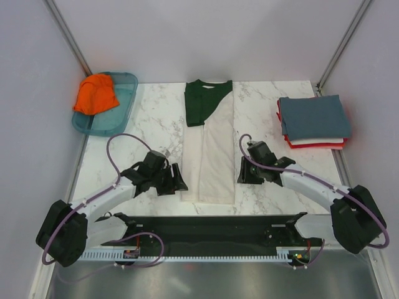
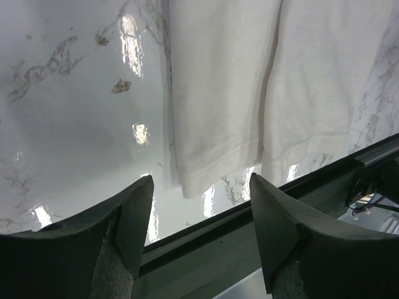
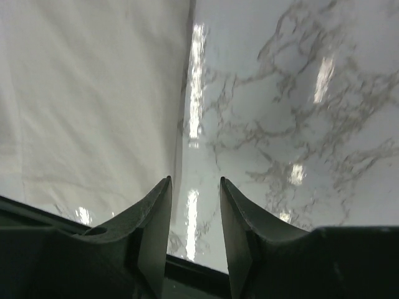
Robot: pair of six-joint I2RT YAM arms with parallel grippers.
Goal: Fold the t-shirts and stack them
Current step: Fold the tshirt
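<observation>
Starting at the far left, the orange t-shirt (image 1: 95, 93) sits bunched in the teal tray (image 1: 109, 123), well apart from both arms. Nearer, the left hand (image 1: 176, 179) hovers low over the marble worktop (image 1: 156, 118) with its fingers spread and nothing between them, its tips just beside the left edge of the cream t-shirt (image 1: 212, 149), close to the hem. That shirt lies flat in the middle of the worktop as a long, narrow strip. Its long axis runs from the near edge away toward the back wall, with the dark green collar and sleeve at the far end and the plain cream hem at the near end. Just beside its right edge moves the right hand (image 1: 242, 174), fingers parted more narrowly and also empty. Both hands flank the near half about equally, so I judge the next fold is across the strip, lifting the hem toward the collar. At far right rests the stack of folded t-shirts (image 1: 315, 118), slate-blue over white over red.
</observation>
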